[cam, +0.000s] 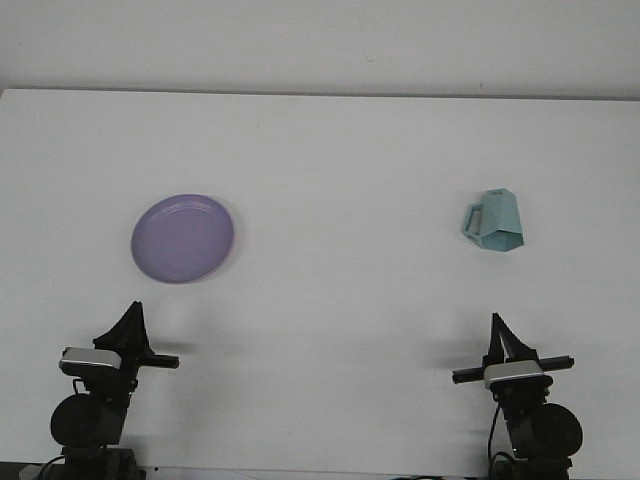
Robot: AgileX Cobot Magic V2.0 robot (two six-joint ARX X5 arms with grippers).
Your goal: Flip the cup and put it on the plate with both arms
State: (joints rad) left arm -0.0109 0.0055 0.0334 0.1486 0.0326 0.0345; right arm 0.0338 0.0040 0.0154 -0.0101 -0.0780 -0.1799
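Waiting at the near table edge, nothing grasped, cup and plate untouched.

Lying tipped on its side on the right half of the white table (330, 150), teal cup (495, 222), handle toward the left, well apart from the purple plate (183, 238) over on the left half. Parked low near the front edge, left gripper (130, 320) below the plate and right gripper (497, 330) below the cup, each clear of its object, fingers drawn together to a point and empty. Probably laid out so: right side reaching and righting the cup, then passing it across for setting down on the plate.
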